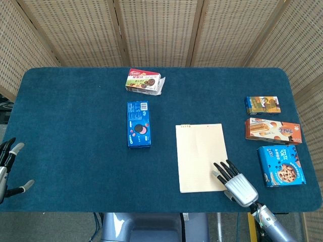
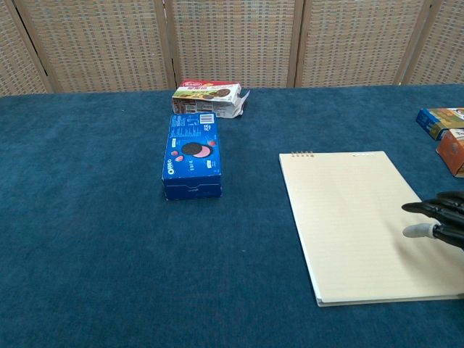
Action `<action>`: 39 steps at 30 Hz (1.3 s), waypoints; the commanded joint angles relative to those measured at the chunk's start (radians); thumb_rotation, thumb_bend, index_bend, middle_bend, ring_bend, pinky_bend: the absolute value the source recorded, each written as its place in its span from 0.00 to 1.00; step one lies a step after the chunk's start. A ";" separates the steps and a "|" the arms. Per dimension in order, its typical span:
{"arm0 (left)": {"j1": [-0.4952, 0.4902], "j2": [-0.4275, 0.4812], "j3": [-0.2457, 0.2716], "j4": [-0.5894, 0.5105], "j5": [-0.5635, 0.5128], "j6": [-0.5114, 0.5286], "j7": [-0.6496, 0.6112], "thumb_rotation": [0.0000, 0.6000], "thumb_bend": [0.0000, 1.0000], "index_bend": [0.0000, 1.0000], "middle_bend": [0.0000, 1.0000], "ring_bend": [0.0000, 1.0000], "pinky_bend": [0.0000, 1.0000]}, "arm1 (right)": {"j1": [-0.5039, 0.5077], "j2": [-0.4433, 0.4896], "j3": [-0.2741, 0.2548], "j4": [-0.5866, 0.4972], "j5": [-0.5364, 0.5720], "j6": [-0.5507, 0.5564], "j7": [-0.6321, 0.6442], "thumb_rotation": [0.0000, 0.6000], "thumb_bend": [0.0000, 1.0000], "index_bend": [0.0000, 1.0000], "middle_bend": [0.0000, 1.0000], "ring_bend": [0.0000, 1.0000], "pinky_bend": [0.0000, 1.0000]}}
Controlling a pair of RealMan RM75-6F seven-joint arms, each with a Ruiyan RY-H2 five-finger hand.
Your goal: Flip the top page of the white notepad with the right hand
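Note:
The white notepad lies flat on the blue table, its spiral binding at the far edge. My right hand hovers over the pad's near right corner, fingers spread and pointing onto the page, holding nothing. Whether the fingertips touch the paper I cannot tell. My left hand sits at the table's left edge, fingers apart and empty.
A blue Oreo box lies left of the pad. A red-and-white biscuit box sits further back. Three snack boxes line the right side: orange-blue, brown and blue cookie box.

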 commanded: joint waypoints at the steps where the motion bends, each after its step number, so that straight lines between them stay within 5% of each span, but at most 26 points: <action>1: -0.001 -0.001 0.000 0.000 -0.001 -0.001 0.002 1.00 0.00 0.00 0.00 0.00 0.00 | 0.004 -0.008 -0.002 0.008 0.006 0.000 0.001 1.00 0.34 0.15 0.03 0.00 0.00; 16: -0.003 -0.005 -0.001 -0.001 -0.008 -0.008 0.012 1.00 0.00 0.00 0.00 0.00 0.00 | 0.029 -0.042 0.009 0.035 0.053 -0.009 0.001 1.00 0.35 0.15 0.03 0.00 0.00; 29: -0.007 -0.005 -0.002 -0.002 -0.015 -0.016 0.015 1.00 0.00 0.00 0.00 0.00 0.00 | 0.085 -0.183 0.127 0.177 0.099 0.131 0.093 1.00 0.44 0.15 0.04 0.00 0.00; 39: -0.010 -0.006 -0.004 -0.004 -0.023 -0.022 0.021 1.00 0.00 0.00 0.00 0.00 0.00 | 0.155 -0.198 0.140 0.179 0.118 0.067 0.051 1.00 0.44 0.15 0.05 0.00 0.00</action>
